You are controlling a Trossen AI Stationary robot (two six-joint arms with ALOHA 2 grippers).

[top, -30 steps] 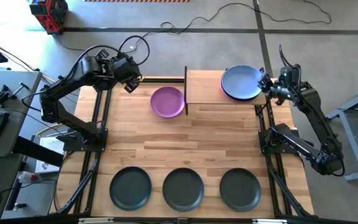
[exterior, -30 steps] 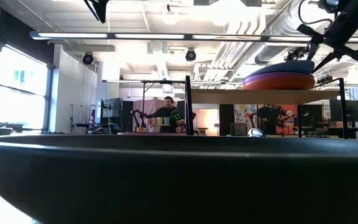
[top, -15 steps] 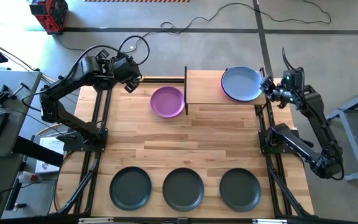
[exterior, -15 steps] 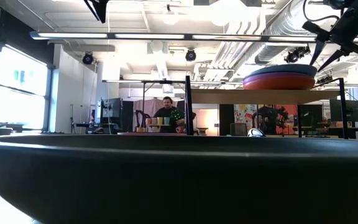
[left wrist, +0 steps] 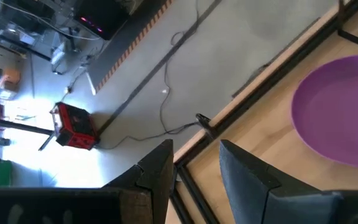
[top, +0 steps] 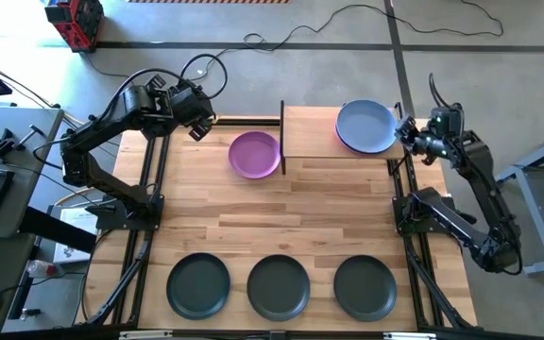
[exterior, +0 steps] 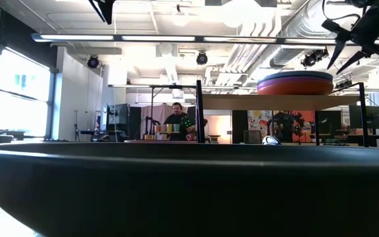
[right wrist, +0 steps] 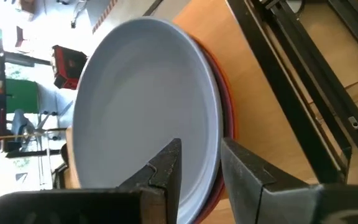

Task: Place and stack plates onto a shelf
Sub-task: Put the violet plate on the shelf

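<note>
A pale blue-grey plate lies level on an orange-red plate at the right end of the shelf. My right gripper hangs open just off that stack's right rim and touches nothing; the low view shows it above and apart from the stack. A purple plate rests on the tabletop left of the shelf. Three dark plates sit in a row along the near edge. My left gripper hovers open over the far left corner, left of the purple plate.
Black metal rods frame the table's sides and the shelf's left end. A dark plate's rim fills the low view's foreground. Bare wood lies between the shelf and the dark plates. A person sits far off in the room.
My right gripper has drawn back a little toward the table's right edge, away from the stack. The pale blue-grey plate, whose right edge stood raised at the fingers, has settled level on the orange-red plate.
</note>
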